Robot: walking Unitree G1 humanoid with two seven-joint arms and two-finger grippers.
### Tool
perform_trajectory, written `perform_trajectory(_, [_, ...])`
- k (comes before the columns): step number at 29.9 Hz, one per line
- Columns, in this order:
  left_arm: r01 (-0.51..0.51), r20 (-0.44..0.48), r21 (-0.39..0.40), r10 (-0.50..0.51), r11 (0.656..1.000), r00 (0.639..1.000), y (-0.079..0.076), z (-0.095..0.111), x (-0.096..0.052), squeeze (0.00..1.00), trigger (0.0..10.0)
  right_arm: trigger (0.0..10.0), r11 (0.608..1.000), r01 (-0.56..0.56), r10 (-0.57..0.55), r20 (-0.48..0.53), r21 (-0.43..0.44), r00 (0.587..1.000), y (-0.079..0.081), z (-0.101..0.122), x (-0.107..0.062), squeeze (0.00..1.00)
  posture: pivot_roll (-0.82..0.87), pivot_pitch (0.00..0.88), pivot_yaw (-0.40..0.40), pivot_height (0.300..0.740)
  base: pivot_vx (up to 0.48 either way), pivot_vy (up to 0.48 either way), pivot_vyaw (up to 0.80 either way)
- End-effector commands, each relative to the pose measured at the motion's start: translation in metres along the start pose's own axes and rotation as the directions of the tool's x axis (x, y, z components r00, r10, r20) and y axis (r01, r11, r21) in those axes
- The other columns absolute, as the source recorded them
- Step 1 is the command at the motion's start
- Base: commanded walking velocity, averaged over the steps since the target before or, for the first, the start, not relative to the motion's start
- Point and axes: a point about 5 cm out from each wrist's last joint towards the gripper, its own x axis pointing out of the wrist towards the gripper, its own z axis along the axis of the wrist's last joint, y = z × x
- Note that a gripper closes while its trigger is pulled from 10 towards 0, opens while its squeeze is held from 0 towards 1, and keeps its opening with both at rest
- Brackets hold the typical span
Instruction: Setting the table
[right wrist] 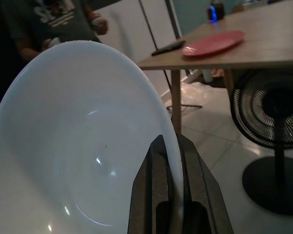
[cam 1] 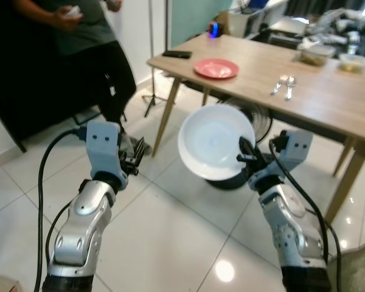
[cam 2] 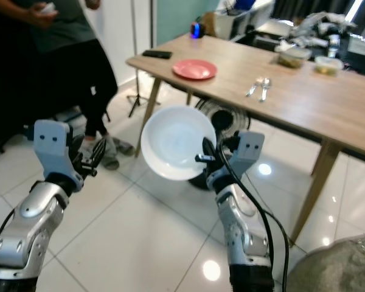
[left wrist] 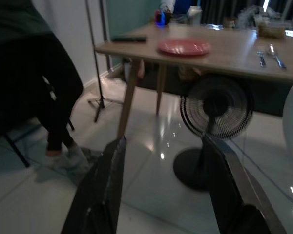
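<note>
Transport is the step underway: right gripper [cam 1: 246, 153] is pinching the rim of the white bowl [cam 1: 214, 141] at frame centre, short of the table [cam 1: 328, 100]. Left gripper [left wrist: 166, 190] is hanging open, empty. Next comes approaching and lowering the bowl beside the red plate [cam 1: 216, 68], likely.

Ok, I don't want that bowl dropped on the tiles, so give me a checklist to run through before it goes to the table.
1. Right gripper pinching the white bowl by its rim: ok.
2. Bowl level: not ok, it is tipped on edge.
3. Bare wood free on the table between the pink plate and the cutlery: ok.
4. Bowl over the table: not ok, it hangs above the floor, in front of the fan.
5. Left gripper free to help, jaws apart: ok.
6. Person clear of the path: ok.
</note>
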Motion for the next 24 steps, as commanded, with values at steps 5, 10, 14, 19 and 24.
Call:
perform_trajectory(5, [0.002,-0.014,-0.007,-0.002,1.0,1.0,-0.0005,-0.0026,0.0007,0.0,10.0,10.0,1.0,0.013,-0.013,0.007,-0.005,1.0,-0.0036,0.0011,-0.0004,0.0,0.04,0.0,0.075,0.74,0.0,0.0,-0.78])
perform_trajectory(10, [0.003,-0.014,-0.009,-0.004,1.0,1.0,-0.0009,-0.0023,0.0009,0.0,10.0,10.0,1.0,0.012,-0.012,0.008,-0.003,1.0,-0.0035,0.0009,0.0001,0.0,0.04,0.0,0.075,0.74,0.0,0.0,-0.78])
perform_trajectory(14, [0.002,-0.005,-0.004,-0.002,1.0,1.0,-0.0007,-0.0011,0.0015,0.0,10.0,10.0,1.0,0.011,-0.011,0.011,0.001,1.0,-0.0034,0.0012,0.001,0.0,0.04,0.0,0.075,0.74,0.0,0.0,-0.78])
perform_trajectory(19, [0.001,-0.003,-0.001,-0.001,1.0,1.0,-0.0005,-0.0006,0.002,0.0,10.0,10.0,1.0,0.012,-0.012,0.012,0.005,1.0,-0.0034,0.0011,0.0012,0.0,0.04,0.0,0.075,0.74,0.0,0.0,-0.78])
perform_trajectory(24, [0.002,-0.004,0.002,-0.002,1.0,1.0,-0.0005,-0.0009,0.002,0.0,10.0,10.0,1.0,0.01,-0.01,0.014,0.006,1.0,-0.0031,0.0011,0.0016,0.0,0.04,0.0,0.076,0.74,0.0,0.0,-0.78])
